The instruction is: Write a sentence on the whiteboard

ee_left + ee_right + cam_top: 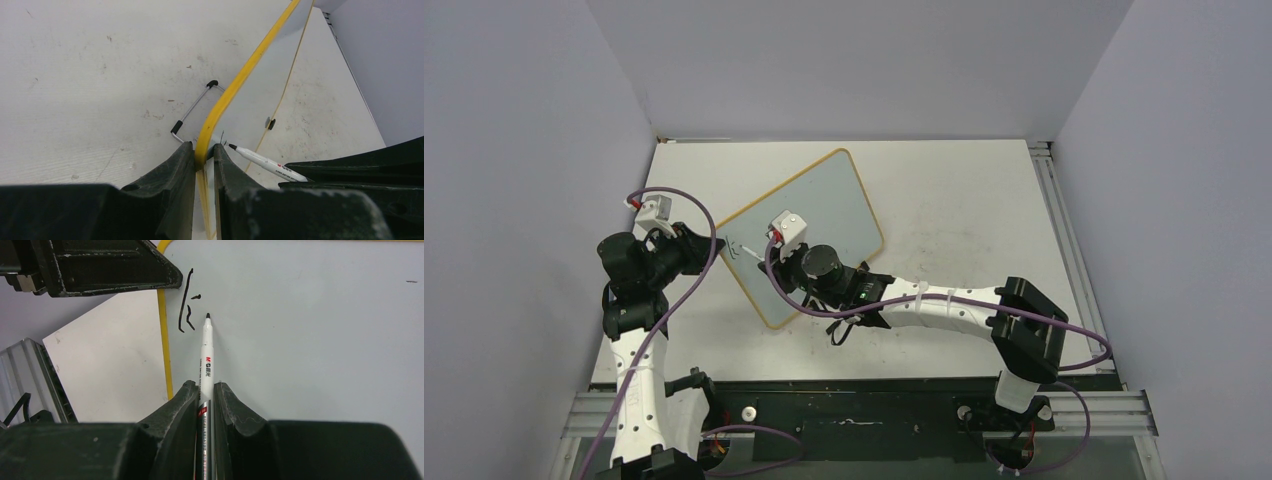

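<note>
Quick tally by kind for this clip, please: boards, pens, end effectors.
whiteboard: 1
marker: 1
end effectors: 2 (left end effector clamped on the whiteboard rim, right end effector holding the marker)
Total: 4

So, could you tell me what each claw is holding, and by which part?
The left claw pinches the whiteboard by its yellow rim near a corner; the right claw grips the marker around its barrel, well behind the tip.

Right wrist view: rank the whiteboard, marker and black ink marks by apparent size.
1. whiteboard: fills most of the frame.
2. marker: closest to the camera, which inflates it; its lower end is hidden.
3. ink marks: clearly the smallest, just a few short strokes.
</note>
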Controlling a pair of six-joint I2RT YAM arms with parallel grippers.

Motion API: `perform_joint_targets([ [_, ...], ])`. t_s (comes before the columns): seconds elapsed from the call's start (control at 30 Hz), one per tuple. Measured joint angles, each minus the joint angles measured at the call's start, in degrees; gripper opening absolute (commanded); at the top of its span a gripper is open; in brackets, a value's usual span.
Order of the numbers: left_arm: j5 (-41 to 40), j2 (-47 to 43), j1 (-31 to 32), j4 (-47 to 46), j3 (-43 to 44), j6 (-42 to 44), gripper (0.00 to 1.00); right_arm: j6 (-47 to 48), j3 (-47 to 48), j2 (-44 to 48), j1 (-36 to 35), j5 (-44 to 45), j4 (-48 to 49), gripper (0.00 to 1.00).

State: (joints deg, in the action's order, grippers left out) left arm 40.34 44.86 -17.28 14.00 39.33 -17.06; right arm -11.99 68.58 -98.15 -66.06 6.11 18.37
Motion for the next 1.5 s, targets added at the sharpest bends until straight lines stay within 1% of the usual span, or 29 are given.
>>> perform_joint_targets([
  [1.0, 0.0, 0.0, 0.0, 0.0, 0.0, 0.2, 0.0, -0.2, 0.4, 0.0, 0.5, 1.9, 1.4, 0.05],
  [1.5, -0.1, 0.0, 0.0, 0.1, 0.0, 0.3, 0.0, 1.0, 0.7, -0.7, 0.5, -0.9, 1.8, 0.05],
])
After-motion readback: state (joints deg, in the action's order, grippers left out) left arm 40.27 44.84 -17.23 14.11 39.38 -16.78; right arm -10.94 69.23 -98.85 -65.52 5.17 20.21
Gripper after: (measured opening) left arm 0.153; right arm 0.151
